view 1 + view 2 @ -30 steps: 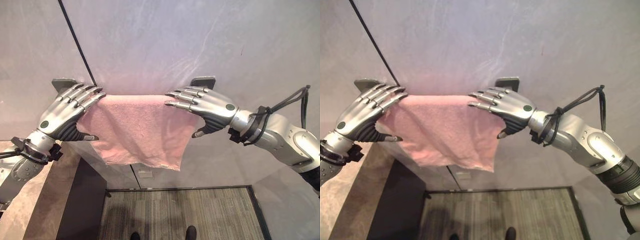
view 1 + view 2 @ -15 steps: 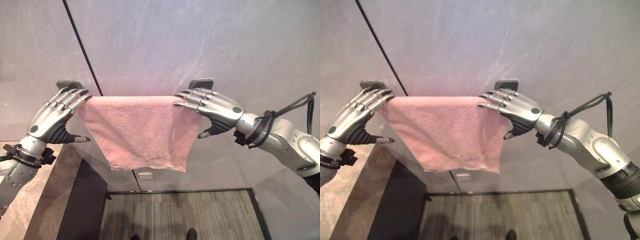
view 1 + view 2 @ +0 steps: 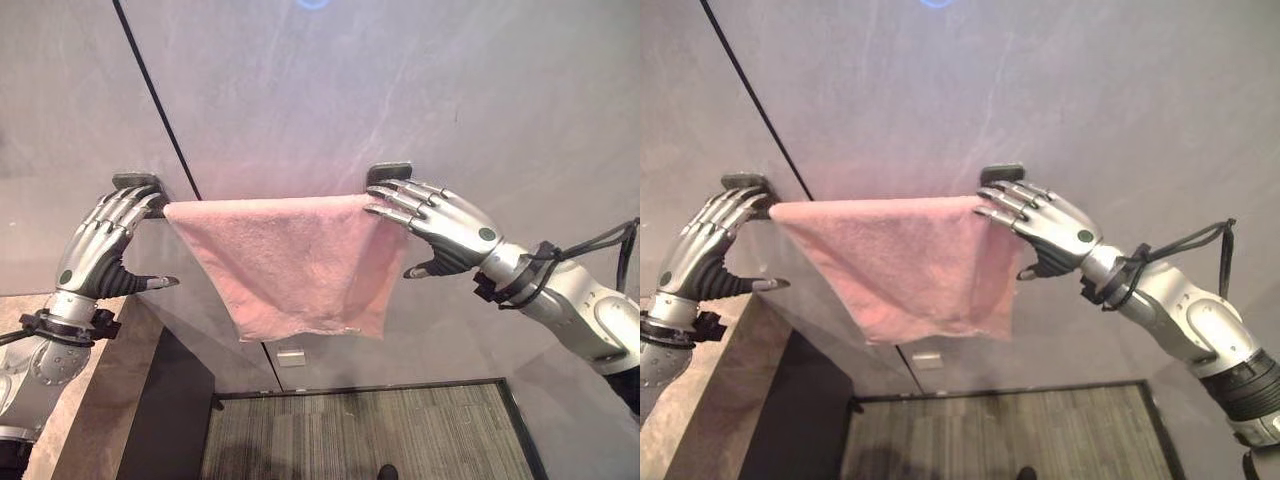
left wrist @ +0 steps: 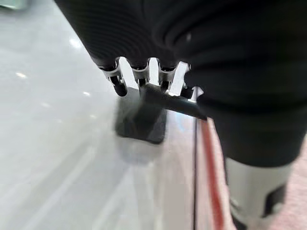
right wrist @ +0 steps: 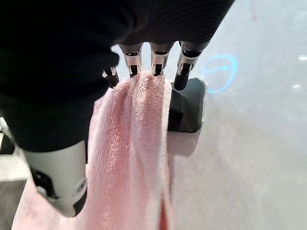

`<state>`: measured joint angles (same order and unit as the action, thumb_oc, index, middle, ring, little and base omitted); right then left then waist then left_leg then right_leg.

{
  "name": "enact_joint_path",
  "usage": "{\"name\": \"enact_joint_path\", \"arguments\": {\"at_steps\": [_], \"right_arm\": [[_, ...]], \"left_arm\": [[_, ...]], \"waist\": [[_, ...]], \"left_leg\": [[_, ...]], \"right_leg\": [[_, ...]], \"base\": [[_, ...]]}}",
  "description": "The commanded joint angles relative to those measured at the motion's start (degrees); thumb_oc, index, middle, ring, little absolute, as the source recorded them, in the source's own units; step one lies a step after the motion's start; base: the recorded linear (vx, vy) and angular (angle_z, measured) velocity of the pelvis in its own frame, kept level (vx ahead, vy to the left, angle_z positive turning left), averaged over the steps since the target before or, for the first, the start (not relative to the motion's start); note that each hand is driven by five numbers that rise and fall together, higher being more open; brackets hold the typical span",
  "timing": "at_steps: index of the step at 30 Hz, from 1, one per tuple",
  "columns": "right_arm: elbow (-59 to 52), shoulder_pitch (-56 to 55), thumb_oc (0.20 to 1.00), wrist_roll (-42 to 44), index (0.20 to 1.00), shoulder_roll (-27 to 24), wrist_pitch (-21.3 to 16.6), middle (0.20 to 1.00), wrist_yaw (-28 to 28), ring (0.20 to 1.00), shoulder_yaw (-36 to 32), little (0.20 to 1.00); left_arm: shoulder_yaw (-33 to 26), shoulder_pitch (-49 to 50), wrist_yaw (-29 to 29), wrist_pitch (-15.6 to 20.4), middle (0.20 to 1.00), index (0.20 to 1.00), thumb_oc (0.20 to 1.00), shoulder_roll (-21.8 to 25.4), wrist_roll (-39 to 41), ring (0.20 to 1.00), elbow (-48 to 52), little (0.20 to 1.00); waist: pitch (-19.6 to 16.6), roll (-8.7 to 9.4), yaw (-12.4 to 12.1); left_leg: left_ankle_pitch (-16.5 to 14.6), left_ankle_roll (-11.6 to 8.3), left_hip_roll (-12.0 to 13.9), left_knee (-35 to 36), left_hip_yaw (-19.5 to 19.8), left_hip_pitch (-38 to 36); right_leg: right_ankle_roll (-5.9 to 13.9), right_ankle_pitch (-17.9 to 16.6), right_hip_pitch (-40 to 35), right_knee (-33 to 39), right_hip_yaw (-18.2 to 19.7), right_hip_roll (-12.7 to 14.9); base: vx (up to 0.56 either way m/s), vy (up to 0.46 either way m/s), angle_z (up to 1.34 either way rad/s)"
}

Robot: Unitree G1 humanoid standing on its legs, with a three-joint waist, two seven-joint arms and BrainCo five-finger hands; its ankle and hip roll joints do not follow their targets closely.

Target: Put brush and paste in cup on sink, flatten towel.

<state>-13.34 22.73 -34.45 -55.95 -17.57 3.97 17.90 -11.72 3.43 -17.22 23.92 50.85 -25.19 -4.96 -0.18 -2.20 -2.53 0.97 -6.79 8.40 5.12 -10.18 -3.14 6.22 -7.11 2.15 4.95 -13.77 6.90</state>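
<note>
A grey wall (image 3: 420,90) carries two dark brackets. A pink towel (image 3: 290,260) hangs between them, lower edge slanting. The right hand (image 3: 445,228) rests straight fingers on the towel's right top edge; the right wrist view shows the right bracket (image 5: 187,105) just beside. The left hand (image 3: 100,250), fingers straight, touches the left bracket (image 4: 141,115) past the towel's left end.

The pink towel (image 3: 290,260) hangs over a rail on the grey wall (image 3: 330,90) and covers the rail from just short of one dark bracket (image 3: 135,182) to the other bracket (image 3: 390,172). The left hand (image 3: 100,250) sits at the first bracket and the right hand (image 3: 445,225) lies on the towel's other end, so both ends are blocked. Above the towel the wall is bare. Below it there is open room down to the floor (image 3: 370,435). A stone counter (image 3: 100,400) stands at the lower left.
</note>
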Motion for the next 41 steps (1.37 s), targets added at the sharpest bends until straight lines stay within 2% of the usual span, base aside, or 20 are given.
{"name": "enact_joint_path", "arguments": {"at_steps": [1, 7, 10, 14, 15, 16, 17, 22, 26, 31, 32, 35, 40, 41], "right_arm": [[-0.17, -0.05, 1.0, 5.83, 1.0, 5.21, 0.61, 1.0, 4.06, 1.0, -4.83, 1.0], [-3.07, 0.43, 1.0, 11.65, 1.0, 9.25, -0.46, 1.0, 5.2, 1.0, -6.7, 1.0], [-4.05, 0.19, 1.0, 12.19, 1.0, 9.72, -0.74, 1.0, 5.68, 1.0, -7.61, 1.0], [-7.06, -3.11, 1.0, 11.79, 1.0, 10.83, -1.07, 1.0, 8.23, 1.0, -13.09, 1.0], [-7.28, -6.41, 1.0, 10.55, 1.0, 11.26, -0.63, 1.0, 9.58, 1.0, -17.53, 1.0], [-7.59, -6.89, 1.0, 10.51, 1.0, 11.22, -0.62, 1.0, 9.55, 1.0, -17.79, 1.0], [-6.95, -11.7, 1.0, 10.59, 1.0, 12.38, -0.1, 1.0, 10.27, 1.0, -22.84, 1.0], [-1.6, -24.75, 1.0, 11.21, 1.0, 18.35, 1.61, 1.0, 12.47, 1.0, -33.67, 1.0], [3.03, -31.1, 1.0, 11.58, 1.0, 22.96, 2.96, 1.0, 13.04, 1.0, -36.76, 1.0], [10.1, -37.8, 1.0, 15.63, 1.0, 26.74, 3.02, 1.0, 8.56, 1.0, -32.16, 1.0], [10.19, -37.86, 1.0, 15.68, 1.0, 26.66, 2.94, 1.0, 8.56, 1.0, -32.16, 1.0], [16.05, -38.98, 1.0, 19.5, 1.0, 28.02, 2.32, 1.0, 5.13, 1.0, -25.76, 1.0], [24.32, -38.82, 1.0, 22.72, 1.0, 28.57, 2.54, 1.0, 2.41, 1.0, -19.86, 1.0], [28.8, -39.04, 1.0, 23.1, 1.0, 27.94, 3.13, 1.0, 0.01, 1.0, -16.54, 1.0]], "left_arm": [[-3.48, 3.27, -1.55, -6.99, 1.0, 1.0, 1.0, 1.9, 1.96, 1.0, -10.07, 1.0], [-5.25, 2.72, -4.14, -7.01, 1.0, 1.0, 1.0, -1.41, 3.04, 1.0, -8.38, 1.0], [-6.02, 2.89, -4.75, -6.95, 1.0, 1.0, 1.0, -2.09, 3.2, 1.0, -7.59, 1.0], [-9.57, 4.78, -6.45, -5.98, 1.0, 1.0, 1.0, -6.95, 7.01, 1.0, -4.05, 1.0], [-11.35, 6.59, -6.35, -4.79, 1.0, 1.0, 1.0, -11.04, 10.77, 1.0, -1.76, 1.0], [-11.39, 6.87, -6.12, -4.84, 1.0, 1.0, 1.0, -11.15, 10.96, 1.0, -1.38, 1.0], [-12.74, 9.04, -4.66, -4.02, 1.0, 1.0, 1.0, -14.98, 14.48, 1.0, 0.66, 1.0], [-11.96, 12.46, -0.19, -2.62, 1.0, 1.0, 1.0, -22.69, 20.64, 1.0, 4.07, 1.0], [-9.17, 13.15, 3.72, -2.41, 1.0, 1.0, 1.0, -26.62, 25.35, 1.0, 2.3, 1.0], [-0.24, 14.23, 11.26, -4.1, 1.0, 1.0, 1.0, -31.85, 33.66, 1.0, -5.75, 1.0], [-0.2, 14.22, 11.39, -3.98, 1.0, 1.0, 1.0, -31.8, 33.85, 1.0, -5.93, 1.0], [5.19, 14.05, 14.81, -5.35, 1.0, 1.0, 1.0, -33.59, 38.61, 1.0, -12.39, 1.0], [9.02, 13.8, 15.86, -6.54, 1.0, 1.0, 1.0, -33.57, 38.33, 1.0, -18.22, 1.0], [10.39, 13.86, 15.89, -7.45, 1.0, 1.0, 1.0, -34.16, 38.18, 1.0, -22.09, 1.0]], "waist": [[-1.23, 4.32, -1.63], [-1.78, 4.02, -1.88], [-1.9, 3.97, -1.91], [-2.03, 3.74, -1.75], [-2.04, 3.69, -1.35], [-2.12, 3.64, -1.45], [-2.03, 3.5, -0.84], [-1.91, 3.23, 0.28], [-1.5, 2.98, 1.35], [-0.67, 2.37, 2.43], [-0.74, 2.33, 2.41], [-0.14, 2.17, 2.74], [0.16, 1.98, 2.98], [0.12, 2.08, 2.77]], "left_leg": [[3.78, -0.23, -0.81, -0.12, -1.14, 2.72], [3.82, -0.23, -0.5, -0.12, -1.72, 1.72], [3.84, -0.29, -0.35, -0.12, -1.85, 1.51], [3.85, -0.35, -0.03, -0.12, -2.08, 1.12], [3.82, -0.32, 0.02, -0.12, -2.13, 1.04], [3.81, -0.32, 0.03, -0.12, -2.11, 1.01], [3.74, -0.26, 0.06, -0.12, -2.13, 0.99], [3.72, -0.2, 0.15, -0.12, -1.72, 0.93], [3.96, -0.17, 0.3, -0.12, -1.43, 1.18], [4.48, 0.06, 0.38, -0.12, -1.5, 1.63], [4.47, 0.06, 0.39, -0.12, -1.5, 1.63], [4.81, 0.19, 0.42, -0.12, -1.83, 1.62], [5.02, 0.3, 0.51, -0.12, -1.95, 1.52], [5.11, 0.27, 0.54, -0.12, -1.88, 1.51]], "right_leg": [[5.11, -0.53, -3.23, 0.05, 0.36, 4.96], [4.68, -0.2, -3.56, 0.05, 0.98, 4.5], [4.6, -0.08, -3.65, 0.05, 1.1, 4.4], [4.49, 0.11, -3.75, 0.05, 1.41, 4.19], [4.4, 0.15, -3.7, 0.05, 1.56, 4.17], [4.4, 0.16, -3.74, 0.05, 1.55, 4.16], [4.32, 0.17, -3.69, 0.05, 1.73, 4.17], [4.01, 0.46, -4.06, 0.05, 1.63, 4.09], [3.74, 0.54, -4.06, 0.05, 1.65, 3.89], [3.36, 0.55, -3.47, 0.05, 1.81, 3.62], [3.36, 0.56, -3.47, 0.05, 1.81, 3.61], [3.27, 0.29, -3.26, 0.05, 2.12, 3.55], [3.19, 0.18, -3.24, 0.05, 2.25, 3.45], [3.14, 0.24, -3.38, 0.05, 2.07, 3.41]], "base": [[0.0, 0.0, 0.0], [-0.03, -0.023, -0.04], [0.0, -0.008, -0.03], [0.0, 0.0, 0.0], [0.0, 0.0, 0.0], [0.0, 0.0, 0.0], [0.0, 0.0, 0.0], [0.0, 0.0, 0.0], [-0.01, -0.031, 0.01], [-0.03, -0.03, 0.0], [0.0, 0.0, 0.0], [-0.03, -0.017, -0.01], [-0.01, -0.003, 0.0], [0.0, 0.0, 0.0]]}}
